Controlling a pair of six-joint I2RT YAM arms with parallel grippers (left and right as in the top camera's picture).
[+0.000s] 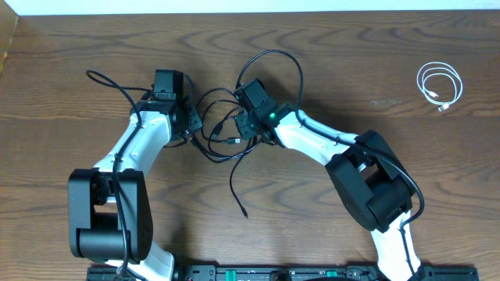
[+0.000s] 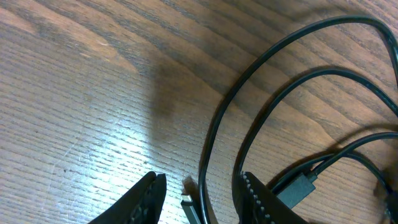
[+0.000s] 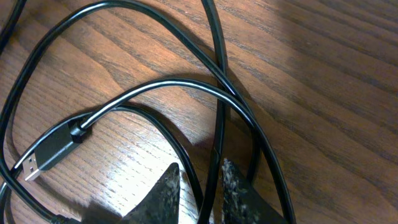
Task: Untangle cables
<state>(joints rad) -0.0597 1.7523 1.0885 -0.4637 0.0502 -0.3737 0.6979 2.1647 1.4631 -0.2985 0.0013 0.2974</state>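
**Overhead view.** The two thin black rubber-sheathed cords lie as one loose black tangle [image 1: 219, 134] on the brown wood-grain table [image 1: 328, 70]. The left gripper [image 1: 190, 125] sits at the tangle's left edge and the right gripper [image 1: 244, 126] at its right edge, so both arms are about equally near. A free black tail [image 1: 233, 187] trails from the tangle toward the robot's base. The thin white cord [image 1: 439, 84], wound into a small round coil, lies well apart from the tangle, far out on the right arm's side.

**Left wrist view.** The left gripper [image 2: 200, 198] stands open. Its fingers [image 2: 148, 198] straddle one black strand [image 2: 205, 162] of the tangle, with bare wood showing on either side. The strand runs lengthwise away from the pincer. A dark flat plug [image 2: 297, 186] lies just beside the other finger.

**Right wrist view.** The right gripper [image 3: 200, 183] has its fingers [image 3: 166, 186] set narrowly about an upright black strand [image 3: 219, 124] of the tangle. Whether they bite it I cannot tell. That strand also runs straight away from the pincer. A black USB plug with a silver tip [image 3: 50, 149] lies off to the left of it. Judging from this, the coming pull should lift the right gripper's strand up out of the tangle.
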